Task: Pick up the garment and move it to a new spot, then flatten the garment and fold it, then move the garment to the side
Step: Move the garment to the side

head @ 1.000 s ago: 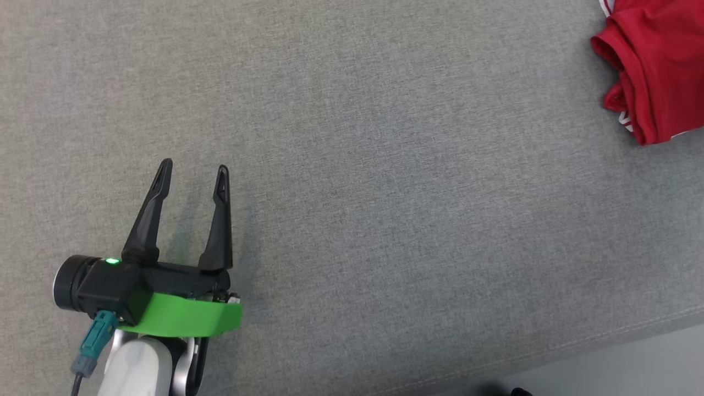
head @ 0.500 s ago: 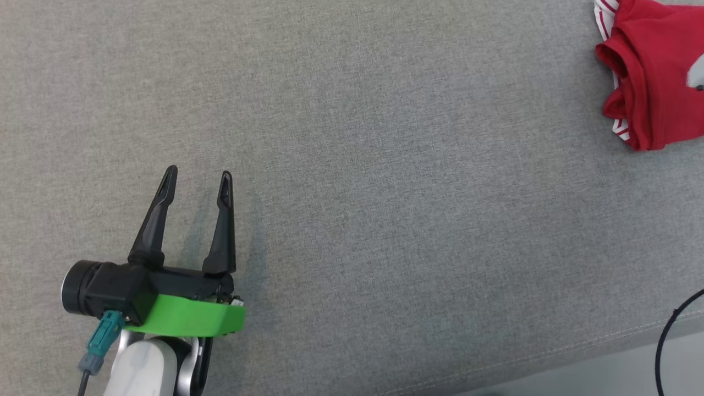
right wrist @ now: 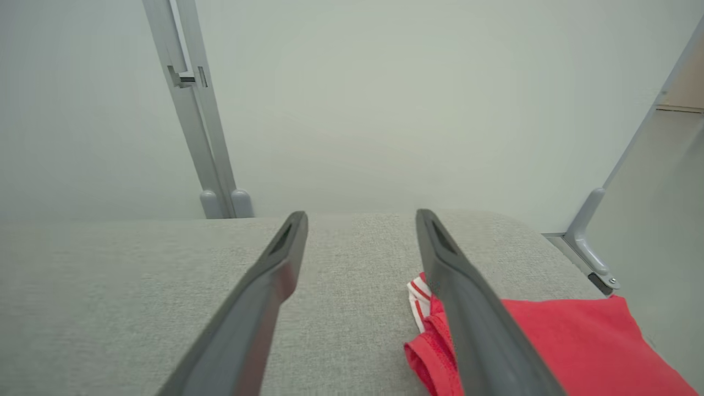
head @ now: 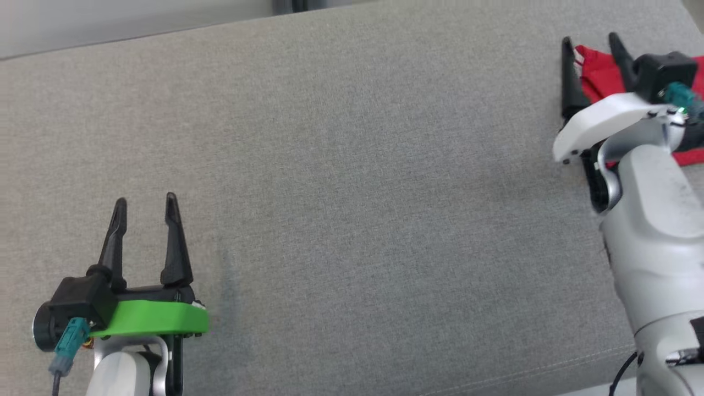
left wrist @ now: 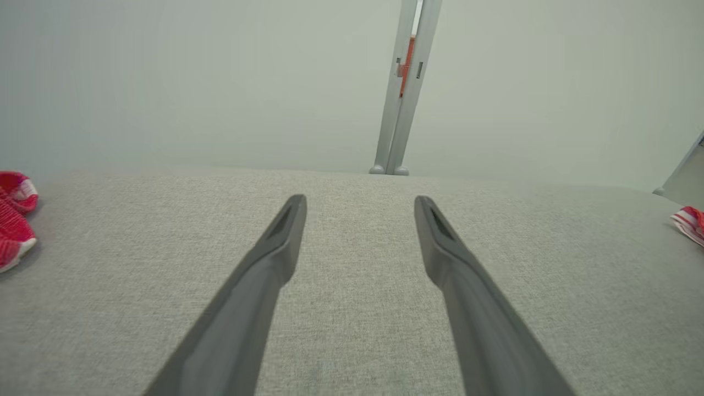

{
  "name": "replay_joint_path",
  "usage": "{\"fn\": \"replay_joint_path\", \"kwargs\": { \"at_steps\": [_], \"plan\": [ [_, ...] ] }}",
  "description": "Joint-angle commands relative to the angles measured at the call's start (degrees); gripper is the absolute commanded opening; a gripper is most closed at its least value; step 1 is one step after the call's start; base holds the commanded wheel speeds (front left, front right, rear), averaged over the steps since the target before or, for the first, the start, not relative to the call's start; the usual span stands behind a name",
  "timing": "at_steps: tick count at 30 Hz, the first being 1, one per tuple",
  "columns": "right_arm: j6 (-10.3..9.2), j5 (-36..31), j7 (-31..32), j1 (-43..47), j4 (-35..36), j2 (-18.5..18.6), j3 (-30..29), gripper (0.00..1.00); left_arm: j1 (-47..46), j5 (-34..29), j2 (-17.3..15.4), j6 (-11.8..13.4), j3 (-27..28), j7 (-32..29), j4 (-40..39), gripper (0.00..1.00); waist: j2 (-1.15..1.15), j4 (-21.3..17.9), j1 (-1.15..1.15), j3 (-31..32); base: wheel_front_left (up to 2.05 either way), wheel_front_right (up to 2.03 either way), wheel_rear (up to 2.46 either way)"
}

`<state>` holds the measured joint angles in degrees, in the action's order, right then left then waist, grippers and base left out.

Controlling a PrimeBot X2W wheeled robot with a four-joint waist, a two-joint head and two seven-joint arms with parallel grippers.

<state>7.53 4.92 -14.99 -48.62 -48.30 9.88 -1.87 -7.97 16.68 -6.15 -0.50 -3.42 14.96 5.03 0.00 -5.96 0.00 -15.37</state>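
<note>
Right gripper (head: 589, 38) has come into the head view since half a second ago, when the left one alone showed. It now stands near the far right corner of the worktop (head: 352, 165), fingers spread and pointing toward the far edge. The camera has swung too: the far edge now runs across the top of that view, so the shifted places of things there are no move of theirs.

The garment (head: 598, 74), red with white stripes at its hem, lies folded at that far right corner. Earlier most of it showed; now the right forearm (head: 654, 220) covers much of it. Red shows between the two fingers and again past the wrist. In the right wrist view the gripper (right wrist: 360, 215) holds nothing. Its right finger crosses over the striped edge of the garment (right wrist: 577, 335), its left finger over bare worktop; whether either touches I cannot tell.

The left gripper (head: 145, 198) sits near the front left, level and low over the worktop, fingers apart and aimed at the far edge. Its own view shows the gripper (left wrist: 358, 198) empty.
</note>
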Motion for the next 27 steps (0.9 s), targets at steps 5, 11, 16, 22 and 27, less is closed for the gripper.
{"fn": "replay_joint_path", "kwargs": {
  "at_steps": [5, 11, 16, 22, 27],
  "plan": [
    [-0.10, 2.96, -0.19, 10.66, 9.67, -2.73, 1.10, 1.00, 3.62, -0.30, 1.14, -0.03, 3.31, 0.24, 1.68, 1.00, 0.00, 2.76, 0.00, 6.17, 0.00, 0.00, 0.00],
    [-0.09, 1.92, -0.20, 22.35, 19.48, -5.12, -0.03, 1.00, 6.72, -1.44, 2.26, -0.90, 5.12, 0.24, 3.58, 1.00, 0.00, 4.44, 0.00, 8.27, 0.00, 0.00, 0.00],
    [-0.09, 0.65, -0.20, 30.78, 26.94, -6.64, -0.54, 1.00, 8.63, -2.25, 2.74, -2.00, 5.57, 0.25, 4.32, 1.00, 0.00, 5.24, 0.00, 9.46, 0.00, 0.00, 0.00],
    [-0.09, 2.66, -0.22, 37.54, 30.13, -6.83, 3.41, 1.00, 9.51, -3.02, 3.07, -2.45, 4.90, 0.25, 4.12, 1.00, 0.00, 5.41, 0.00, 10.08, 0.00, 0.00, 0.00],
    [-0.09, 5.80, -0.21, 39.46, 30.87, -6.90, 5.34, 1.00, 9.81, -3.05, 3.18, -2.64, 4.46, 0.26, 3.91, 1.00, 0.00, 5.14, 0.00, 10.24, 0.00, 0.00, 0.00]
  ]
}}
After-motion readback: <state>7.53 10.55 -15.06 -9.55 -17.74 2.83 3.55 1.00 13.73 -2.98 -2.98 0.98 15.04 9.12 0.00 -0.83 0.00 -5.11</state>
